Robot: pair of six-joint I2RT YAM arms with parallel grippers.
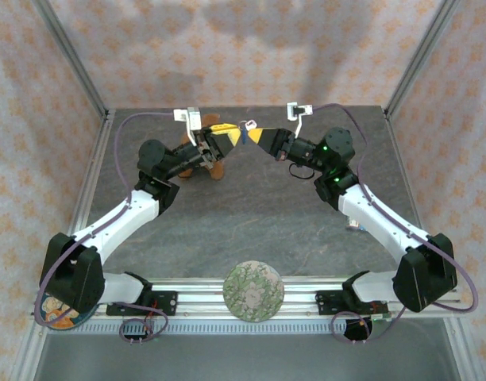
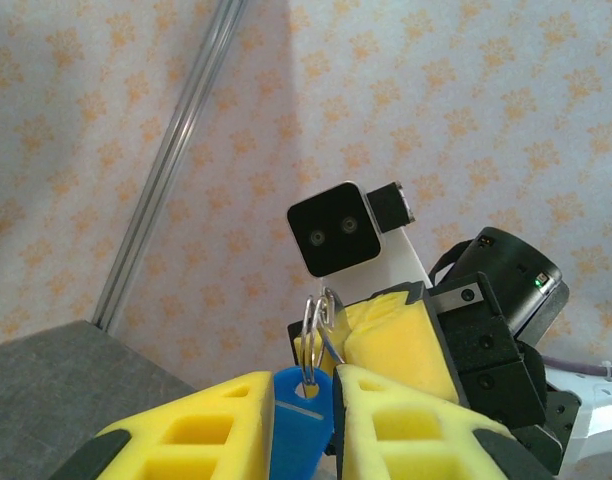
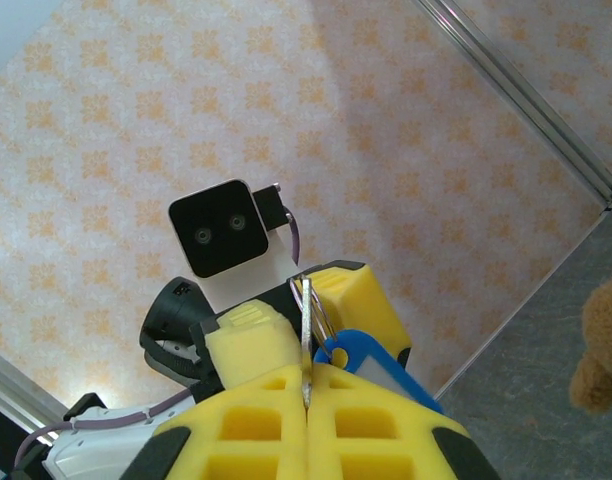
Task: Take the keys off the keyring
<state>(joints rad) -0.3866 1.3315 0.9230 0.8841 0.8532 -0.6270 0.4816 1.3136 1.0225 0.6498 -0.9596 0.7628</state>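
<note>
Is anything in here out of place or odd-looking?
Nothing looks broken or spilled. The oddest sight is in mid-air: the left claw is part open around a blue-headed key while the right claw grips the thin metal keyring. A brown teddy bear lies on the grey table, partly hidden beneath the left arm.

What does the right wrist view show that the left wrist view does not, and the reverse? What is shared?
Right wrist view: the teddy bear and the left wrist camera. Left wrist view: the right wrist camera and a green light on the right arm. Both: the left gripper part open around the blue key, the right gripper shut on the keyring.
</note>
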